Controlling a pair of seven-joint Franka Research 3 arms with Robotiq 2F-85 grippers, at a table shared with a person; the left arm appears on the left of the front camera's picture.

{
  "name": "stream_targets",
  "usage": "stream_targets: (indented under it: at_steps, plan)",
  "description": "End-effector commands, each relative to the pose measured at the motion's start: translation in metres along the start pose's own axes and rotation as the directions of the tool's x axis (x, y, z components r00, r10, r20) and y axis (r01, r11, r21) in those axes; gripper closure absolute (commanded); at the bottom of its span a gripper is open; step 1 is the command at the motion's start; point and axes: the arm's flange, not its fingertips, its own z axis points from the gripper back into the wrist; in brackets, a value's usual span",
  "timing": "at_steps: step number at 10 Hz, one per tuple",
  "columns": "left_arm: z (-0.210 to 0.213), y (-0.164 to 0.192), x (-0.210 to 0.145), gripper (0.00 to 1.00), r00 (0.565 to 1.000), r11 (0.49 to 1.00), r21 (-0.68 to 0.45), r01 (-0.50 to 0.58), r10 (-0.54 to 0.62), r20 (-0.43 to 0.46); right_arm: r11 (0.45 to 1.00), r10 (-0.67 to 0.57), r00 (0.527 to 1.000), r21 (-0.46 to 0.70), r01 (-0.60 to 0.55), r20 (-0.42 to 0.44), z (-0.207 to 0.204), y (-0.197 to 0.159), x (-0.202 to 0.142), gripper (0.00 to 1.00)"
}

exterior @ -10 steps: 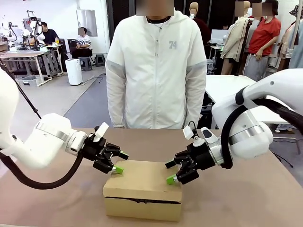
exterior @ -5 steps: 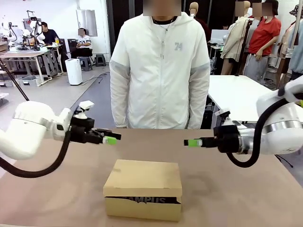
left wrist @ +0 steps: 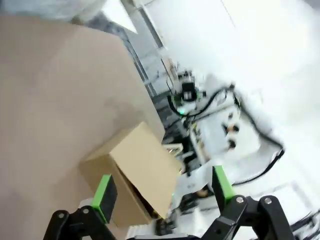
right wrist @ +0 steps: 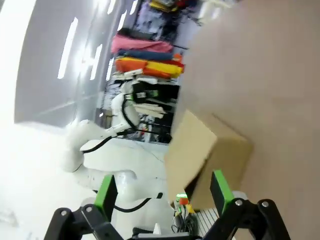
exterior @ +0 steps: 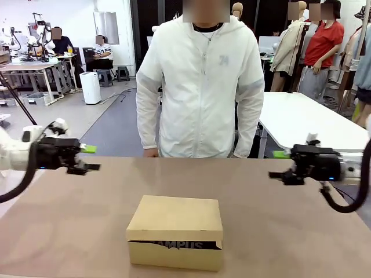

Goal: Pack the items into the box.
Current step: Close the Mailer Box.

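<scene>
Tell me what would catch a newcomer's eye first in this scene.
Probably the closed cardboard box at the table's near middle, with white "CAMPUS" lettering peeking through its torn front edge. Next, the left gripper and right gripper, both open and empty, held wide apart on either side, with a person in a white jacket standing behind the table.

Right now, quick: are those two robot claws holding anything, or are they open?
Left gripper: jaws open, holding nothing.
Right gripper: jaws open, holding nothing.

Matt brown cardboard box (exterior: 175,223), torn edge
</scene>
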Motion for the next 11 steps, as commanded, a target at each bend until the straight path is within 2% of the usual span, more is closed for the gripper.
stream_targets:
  at_steps: [1,2,3,11]
  plan:
    - [0.035,0.001,0.005,0.00,0.945,0.973,-0.069,-0.219,0.229,0.236,0.987,-0.076,0.997,-0.140,0.076,0.006,0.034,0.012,-0.001,0.00]
    - [0.047,0.011,0.007,0.00,0.949,0.976,-0.148,-0.157,0.191,0.252,0.970,-0.048,0.997,-0.236,0.061,0.060,0.040,-0.002,0.009,0.00]
    - [0.032,0.008,0.000,0.00,0.986,0.990,-0.004,-0.140,0.139,0.091,0.996,-0.048,0.999,-0.078,0.050,0.023,0.029,0.000,-0.002,0.00]
    - [0.032,0.008,0.000,0.00,0.986,0.990,-0.004,-0.140,0.139,0.091,0.996,-0.048,0.999,-0.078,0.050,0.023,0.029,0.000,-0.002,0.00]
